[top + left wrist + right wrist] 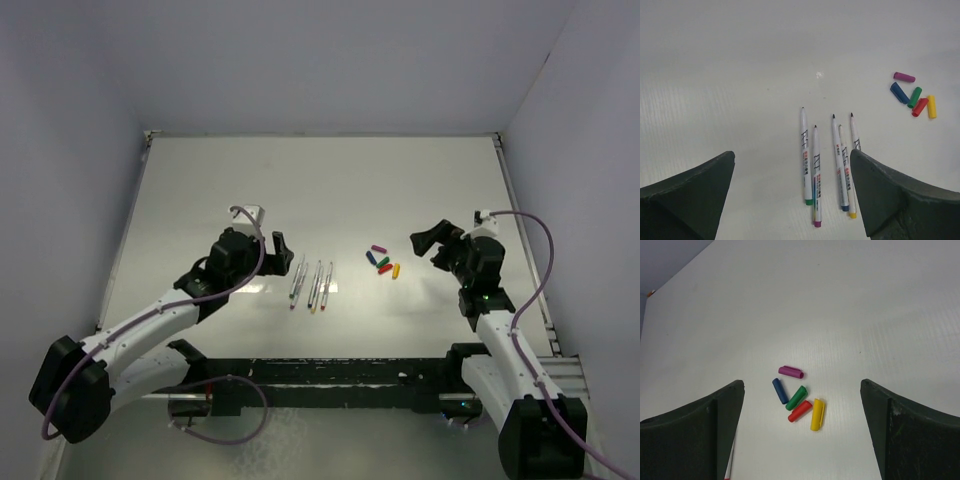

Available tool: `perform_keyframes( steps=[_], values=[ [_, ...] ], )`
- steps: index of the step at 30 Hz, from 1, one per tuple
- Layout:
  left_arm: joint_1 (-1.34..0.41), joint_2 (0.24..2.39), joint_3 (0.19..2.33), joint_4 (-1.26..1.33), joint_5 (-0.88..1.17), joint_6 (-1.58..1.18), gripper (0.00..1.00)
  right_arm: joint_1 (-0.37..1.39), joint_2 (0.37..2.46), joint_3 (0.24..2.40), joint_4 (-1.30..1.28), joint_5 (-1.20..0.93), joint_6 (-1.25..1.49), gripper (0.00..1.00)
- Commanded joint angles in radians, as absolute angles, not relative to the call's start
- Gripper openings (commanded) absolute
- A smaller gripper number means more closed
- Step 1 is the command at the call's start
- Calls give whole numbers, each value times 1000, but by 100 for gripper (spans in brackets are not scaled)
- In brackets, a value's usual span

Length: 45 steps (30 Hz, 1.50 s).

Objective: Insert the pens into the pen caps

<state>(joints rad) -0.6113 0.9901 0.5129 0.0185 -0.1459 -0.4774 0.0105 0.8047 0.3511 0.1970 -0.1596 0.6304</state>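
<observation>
Five silvery-white pens [312, 285] lie side by side on the white table, between the arms. In the left wrist view they are the green-ended [805, 155], purple-ended [816, 175], blue-ended [839, 160] and yellow-ended [847, 185] pens, and a fifth [854, 132] partly hidden by my finger. Five caps [384, 262] cluster to their right: purple [791, 372], blue [780, 390], green [796, 397], red [800, 411], yellow [817, 414]. My left gripper [275, 255] is open and empty, left of the pens. My right gripper [432, 248] is open and empty, right of the caps.
Grey walls [70, 150] enclose the table on the left, back and right. A black rail [330, 375] runs along the near edge between the arm bases. A purple cable [540, 260] loops off the right arm.
</observation>
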Motion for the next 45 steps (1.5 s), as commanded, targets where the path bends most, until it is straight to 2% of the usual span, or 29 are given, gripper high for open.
perform_keyframes(
  steps=[1, 10, 17, 23, 24, 25, 35, 38, 41, 42, 45],
  values=[
    [-637, 1039, 578, 42, -142, -488, 99, 9, 786, 364, 296, -166, 591, 100],
    [-690, 1182, 613, -44, -226, -506, 89, 9, 869, 414, 270, -225, 553, 100],
    [-710, 1170, 605, -41, -245, -530, 85, 8, 1033, 452, 297, -364, 613, 100],
    [-709, 1151, 596, -15, -280, -513, 88, 5, 1171, 487, 323, -470, 646, 100],
    [-709, 1152, 598, -17, -285, -510, 98, 5, 1185, 483, 344, -499, 654, 100],
    [-710, 1154, 599, -17, -283, -504, 99, 5, 1193, 475, 366, -518, 664, 100],
    [-710, 1183, 607, 11, -262, -508, 99, 5, 1160, 380, 589, -574, 686, 100],
    [-710, 1184, 615, 14, -256, -506, 99, 5, 1136, 384, 561, -566, 673, 100],
    [-709, 1194, 617, 14, -238, -506, 99, 5, 1075, 371, 491, -471, 662, 70],
    [-710, 1198, 617, 15, -232, -504, 97, 5, 1049, 367, 471, -432, 661, 65],
    [-709, 1222, 619, 13, -241, -505, 92, 5, 981, 366, 421, -319, 634, 61]
  ],
)
